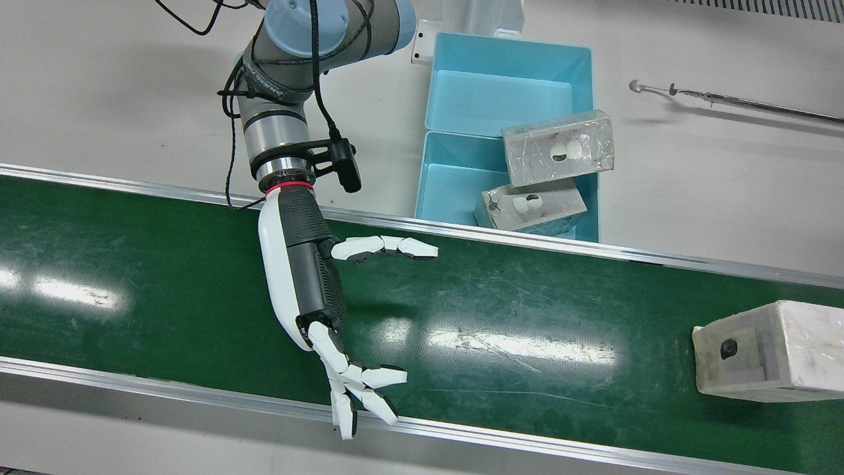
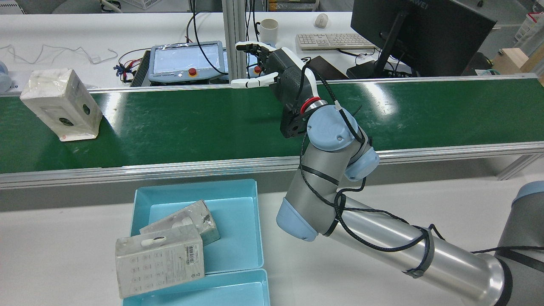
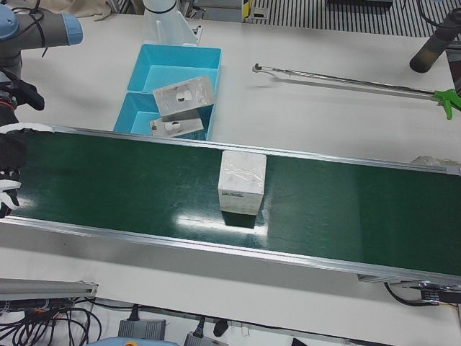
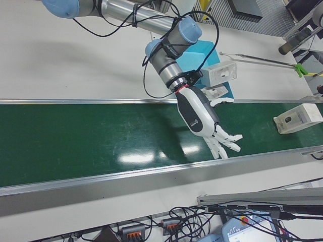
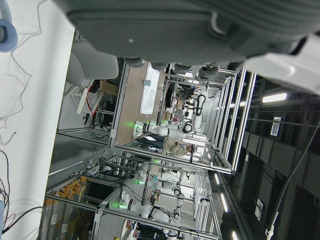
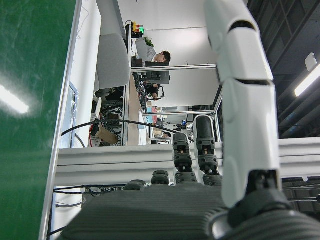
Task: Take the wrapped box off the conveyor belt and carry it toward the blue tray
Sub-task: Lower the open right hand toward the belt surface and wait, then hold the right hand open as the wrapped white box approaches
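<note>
The wrapped box is white and stands on the green conveyor belt, at the right edge of the front view. It also shows in the rear view and the left-front view. My right hand is open, fingers spread, above the belt's middle and well apart from the box; it also shows in the rear view and the right-front view. The blue tray lies beside the belt on the robot's side. The left hand view shows the left hand's palm and fingers and the room beyond.
Two wrapped boxes lie in the blue tray, one resting on its rim. A long grabber stick lies on the white table. A teach pendant, keyboard and monitor stand beyond the belt.
</note>
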